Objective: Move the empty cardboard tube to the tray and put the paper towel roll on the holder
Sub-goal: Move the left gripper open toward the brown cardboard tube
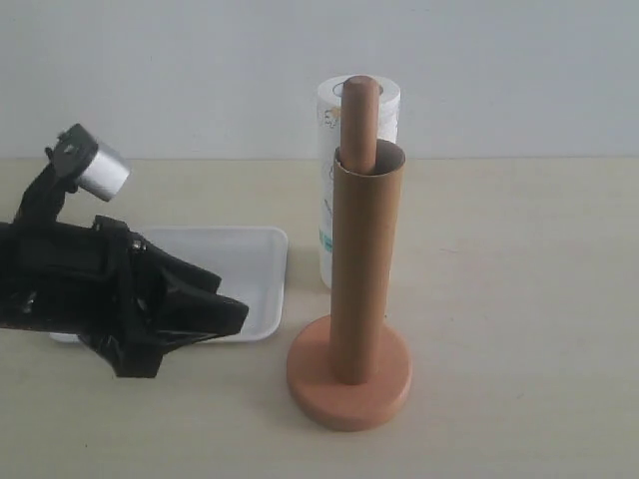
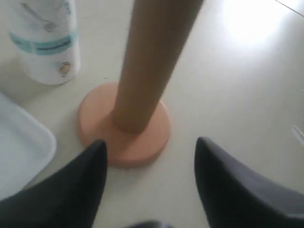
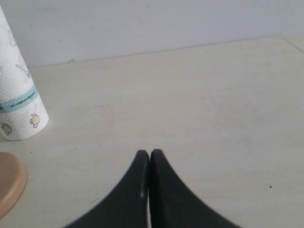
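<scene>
The brown cardboard tube [image 1: 364, 264] stands over the dowel of the wooden holder [image 1: 349, 384], whose rounded top [image 1: 360, 100] pokes out above it. Behind it stands the white paper towel roll [image 1: 325, 215] with a teal band, upright on the table. The white tray [image 1: 250, 274] lies to the left. My left gripper [image 1: 225, 317] hangs left of the holder's base, apart from it; in the left wrist view it [image 2: 149, 145] is open with nothing between its fingers, facing the tube [image 2: 147, 61] and base [image 2: 142, 142]. My right gripper [image 3: 150, 153] is shut on nothing, out of the exterior view.
The light table [image 1: 519, 299] stretches bare to the right of the holder. A pale wall [image 1: 499, 70] rises behind the table's far edge. The left arm's black body covers part of the tray's near left side.
</scene>
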### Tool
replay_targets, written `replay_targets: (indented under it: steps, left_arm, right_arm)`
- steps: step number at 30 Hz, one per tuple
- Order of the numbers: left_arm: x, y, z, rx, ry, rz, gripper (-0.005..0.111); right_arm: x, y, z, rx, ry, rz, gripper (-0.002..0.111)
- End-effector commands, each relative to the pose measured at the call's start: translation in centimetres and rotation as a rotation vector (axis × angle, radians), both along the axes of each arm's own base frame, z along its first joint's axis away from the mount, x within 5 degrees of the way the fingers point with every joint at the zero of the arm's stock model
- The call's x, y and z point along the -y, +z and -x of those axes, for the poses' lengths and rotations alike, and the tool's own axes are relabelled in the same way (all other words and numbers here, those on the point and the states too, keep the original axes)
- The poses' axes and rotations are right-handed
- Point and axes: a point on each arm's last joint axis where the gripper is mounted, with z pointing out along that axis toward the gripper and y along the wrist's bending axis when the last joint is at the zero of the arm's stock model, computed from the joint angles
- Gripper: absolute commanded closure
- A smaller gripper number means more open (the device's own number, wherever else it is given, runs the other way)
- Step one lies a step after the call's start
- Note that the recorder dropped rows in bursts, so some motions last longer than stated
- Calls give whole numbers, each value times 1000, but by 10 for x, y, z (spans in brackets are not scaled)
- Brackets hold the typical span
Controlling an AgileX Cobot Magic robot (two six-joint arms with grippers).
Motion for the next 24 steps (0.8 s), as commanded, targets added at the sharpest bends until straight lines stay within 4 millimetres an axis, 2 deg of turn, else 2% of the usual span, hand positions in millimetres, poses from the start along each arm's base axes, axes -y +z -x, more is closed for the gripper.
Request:
replay_targets:
  steps: [1,2,4,7,11,15,20,24]
  left_arm:
    - [-16,20,4,21,326,7,40]
    - [-21,26,8,24,399,22,36]
    - [-25,30,13,18,428,41,32]
    - [-31,35,24,68,417,47,31]
    - [-32,36,25,86,415,47,31]
    - [-33,34,25,109,403,-5,31]
    - [-41,29,21,128,561,-27,31]
    - [-36,19,25,223,520,-22,31]
  right_arm:
    - [0,1,0,11,-6,4,108]
    - [0,1,0,11,-6,4,108]
    - [0,1,0,11,-6,4,108]
    - [0,1,0,11,-4,10,108]
    - [0,1,0,11,-5,6,108]
    - [0,1,0,11,-5,6,108]
    - [0,1,0,11,-5,6,108]
    - [0,1,0,11,-5,6,108]
